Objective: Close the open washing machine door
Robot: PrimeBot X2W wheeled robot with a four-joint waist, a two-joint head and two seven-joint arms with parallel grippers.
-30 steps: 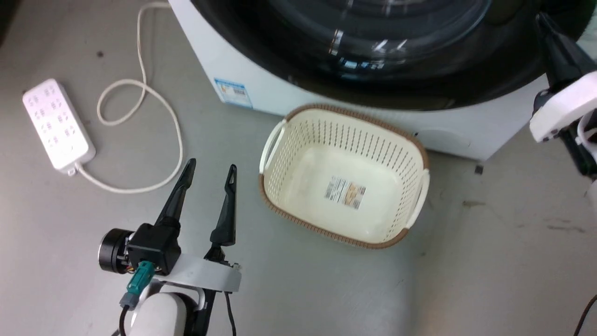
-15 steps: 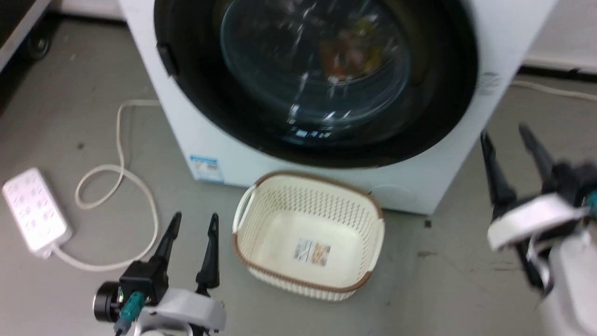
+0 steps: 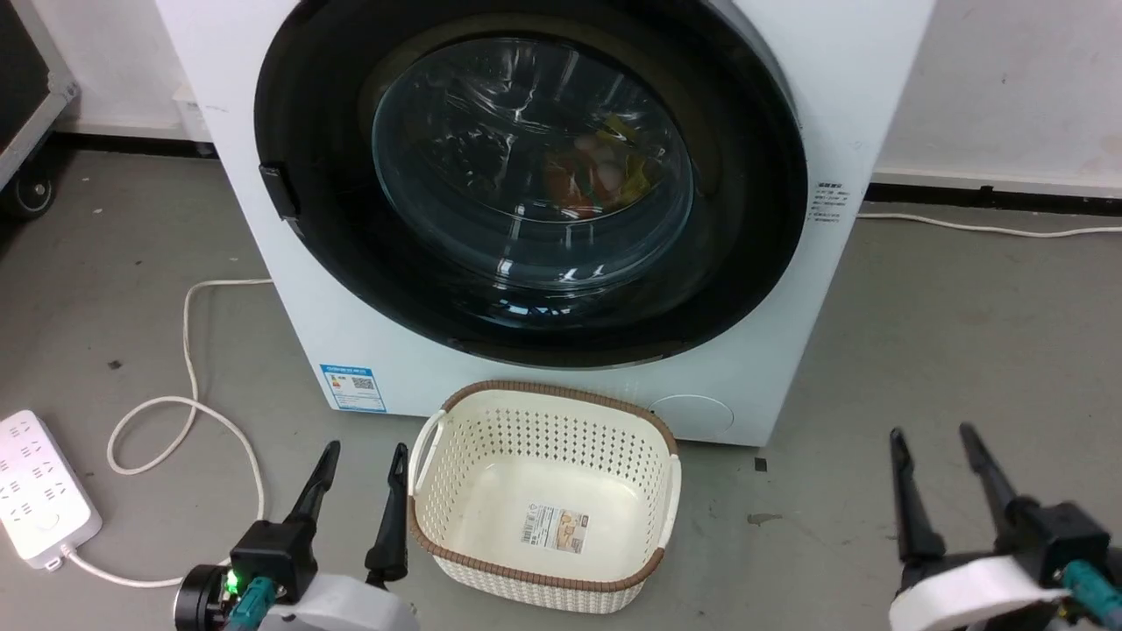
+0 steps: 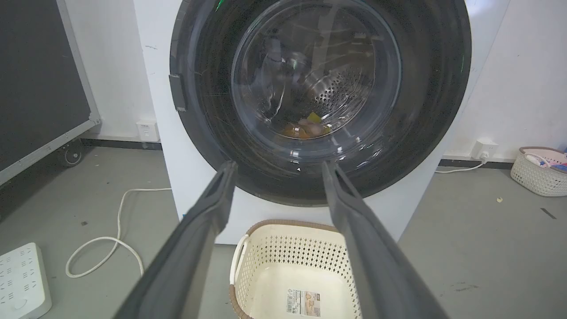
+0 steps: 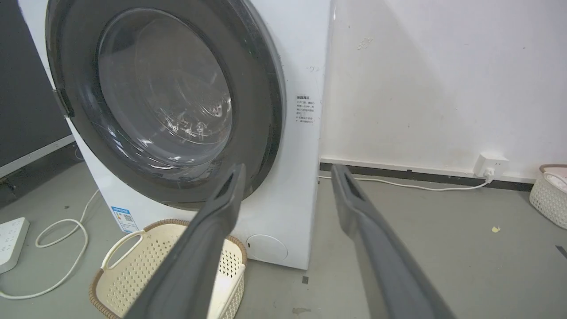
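Door [image 3: 530, 175] lies flush on the washing machine [image 3: 863, 105], facing outward; left claw [image 3: 366, 449] and right claw [image 3: 931, 432] gape empty.

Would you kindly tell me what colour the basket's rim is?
Brown, on a cream basket; clearest in the head view.

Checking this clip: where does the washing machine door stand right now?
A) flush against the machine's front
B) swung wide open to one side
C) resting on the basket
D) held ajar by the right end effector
A: the washing machine door lies flush on the front of the washing machine, while the left end effector and right end effector hang open, low and apart from it.
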